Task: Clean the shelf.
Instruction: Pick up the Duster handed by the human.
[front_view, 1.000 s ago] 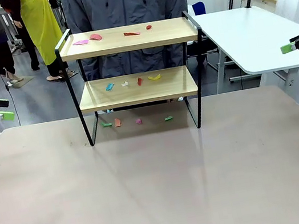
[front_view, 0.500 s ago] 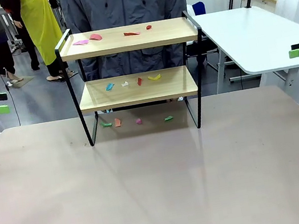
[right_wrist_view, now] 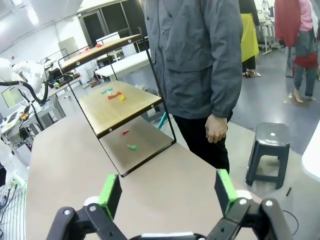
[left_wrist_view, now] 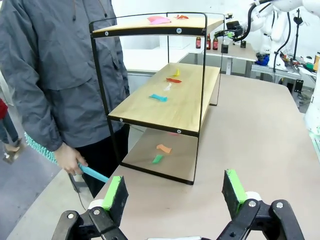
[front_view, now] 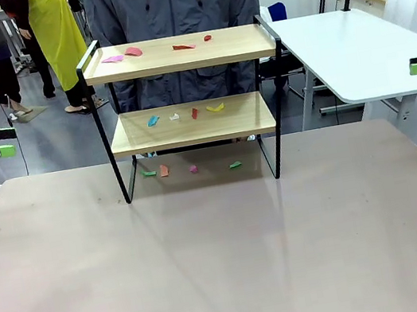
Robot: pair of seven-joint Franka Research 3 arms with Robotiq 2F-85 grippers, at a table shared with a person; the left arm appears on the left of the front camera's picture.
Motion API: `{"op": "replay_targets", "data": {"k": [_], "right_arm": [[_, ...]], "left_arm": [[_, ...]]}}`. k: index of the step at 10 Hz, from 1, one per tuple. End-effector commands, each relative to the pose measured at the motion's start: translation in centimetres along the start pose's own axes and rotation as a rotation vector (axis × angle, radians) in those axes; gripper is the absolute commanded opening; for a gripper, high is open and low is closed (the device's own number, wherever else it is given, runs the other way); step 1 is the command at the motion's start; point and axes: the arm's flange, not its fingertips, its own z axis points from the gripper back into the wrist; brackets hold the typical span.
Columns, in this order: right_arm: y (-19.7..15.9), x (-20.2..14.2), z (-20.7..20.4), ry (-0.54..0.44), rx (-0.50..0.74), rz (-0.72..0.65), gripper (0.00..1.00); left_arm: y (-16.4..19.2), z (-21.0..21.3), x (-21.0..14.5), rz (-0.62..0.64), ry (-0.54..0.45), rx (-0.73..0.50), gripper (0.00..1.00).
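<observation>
Pale desk (front_view: pixel 228 266) carries the shelf (front_view: pixel 190 123) at its far middle, just in front of a standing person. Coloured paper scraps (front_view: pixel 133 52) litter the top board, the lower board and the desk beneath, so cleaning looks unstarted. Both the left hand (left_wrist_view: pixel 175 191) and the right hand (right_wrist_view: pixel 167 192) hang spread, holding nothing, well apart from it.
</observation>
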Motion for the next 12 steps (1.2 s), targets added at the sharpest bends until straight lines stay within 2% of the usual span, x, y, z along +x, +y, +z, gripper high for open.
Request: {"op": "replay_targets", "data": {"k": [1, 4, 5, 6, 12], "right_arm": [[-0.32, 0.54, -0.30, -0.037, 0.006, 0.015, 1.00], [-0.38, 0.64, -0.38, -0.042, 0.001, 0.017, 1.00], [-0.41, 0.57, -0.36, -0.020, 0.044, 0.006, 1.00], [0.02, 0.12, -0.28, -0.004, 0.004, 0.001, 1.00], [0.02, 0.12, -0.28, -0.004, 0.004, 0.001, 1.00]], "left_arm": [[0.51, 0.08, 0.14, 0.006, -0.044, 0.001, 1.00], [0.30, 0.08, -0.17, 0.018, -0.052, 0.004, 1.00], [0.15, -0.02, -0.11, 0.001, -0.053, 0.000, 1.00], [-0.01, 0.09, -0.46, 0.012, -0.008, -0.006, 1.00], [-0.01, 0.09, -0.46, 0.012, -0.008, -0.006, 1.00]]}}
